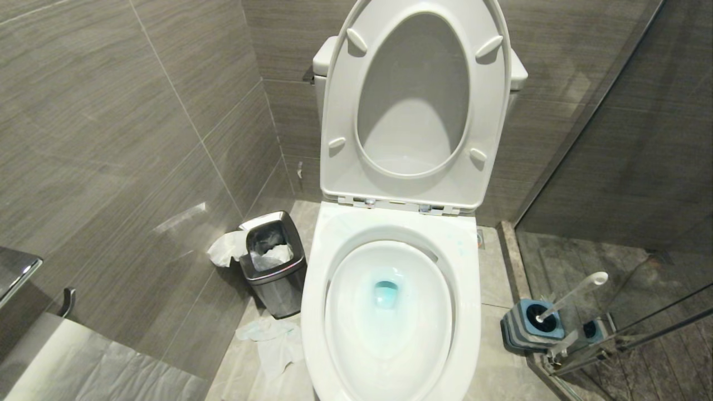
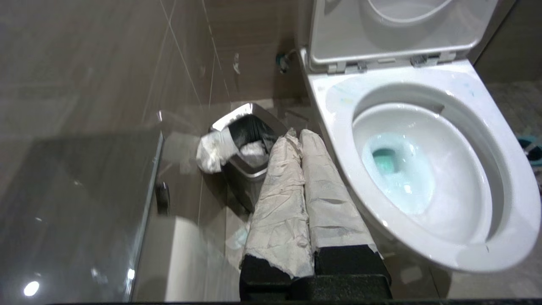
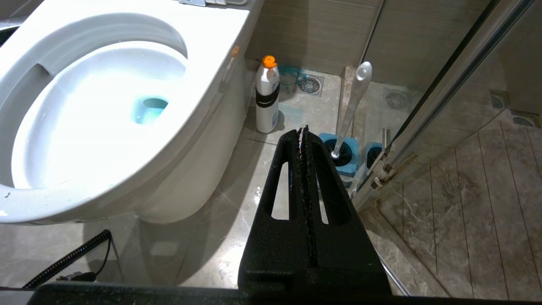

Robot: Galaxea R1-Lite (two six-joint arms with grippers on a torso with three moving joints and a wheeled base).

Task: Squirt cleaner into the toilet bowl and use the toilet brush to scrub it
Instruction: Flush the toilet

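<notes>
The toilet bowl [image 1: 390, 312] fills the middle of my head view, seat and lid tipped up against the tank so the basin is open to me. Teal-blue cleaner [image 1: 385, 293] already tints the water at the drain and smears the porcelain, so I judge the squirting done and the scrubbing not yet begun. A steel waste bin [image 1: 274, 262] stands just beside the bowl on my left, tissue spilling over its edge. On my right a white bottle with an orange cap [image 3: 267, 95] stands close against the bowl's base. The toilet brush [image 1: 571, 296] leans in its blue holder [image 1: 526, 328] by the glass door. My left end effector [image 2: 296, 137], fingers wrapped in paper, is pressed closed and empty between bin and bowl. My right end effector [image 3: 304, 131] is likewise closed, holding nothing, near the brush.
</notes>
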